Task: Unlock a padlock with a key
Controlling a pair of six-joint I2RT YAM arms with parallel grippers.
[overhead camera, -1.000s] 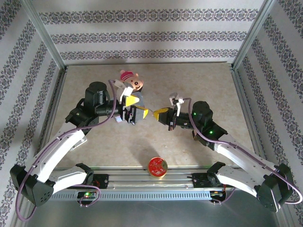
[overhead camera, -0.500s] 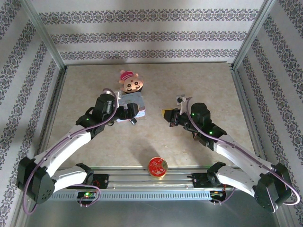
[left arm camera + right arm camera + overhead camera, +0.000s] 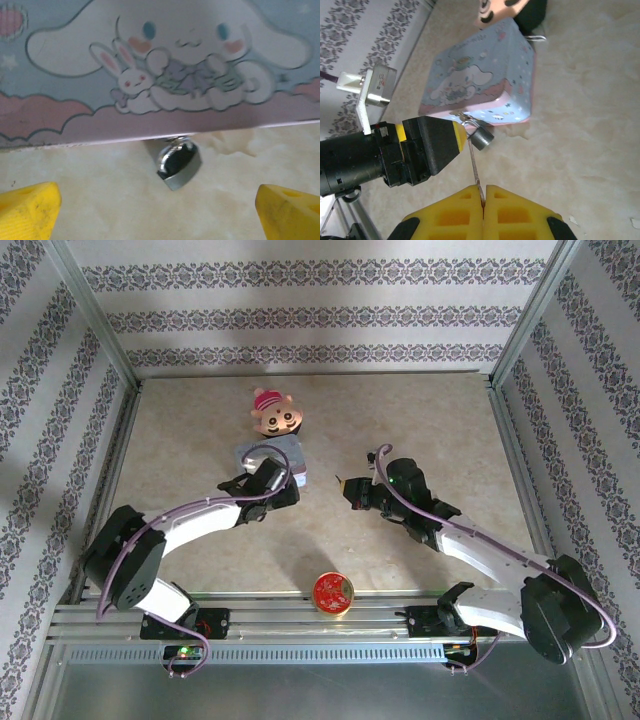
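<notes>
1. The padlock (image 3: 179, 167) hangs at the lower front edge of the pastel tin (image 3: 65, 115), with its body lying on the table (image 3: 100, 187).
2. The key (image 3: 475, 167) has its tip still well away from the padlock.
3. The right gripper (image 3: 483, 196) pinches the key's end between closed yellow pads.
4. The left gripper (image 3: 160, 215) faces the padlock with its fingers spread wide, holding nothing.

The tin (image 3: 60, 65) is pastel blue (white cartoon figures, pink clouds), the padlock (image 3: 178, 163) dark and silvery, the desk (image 3: 100, 200) mottled beige.
</notes>
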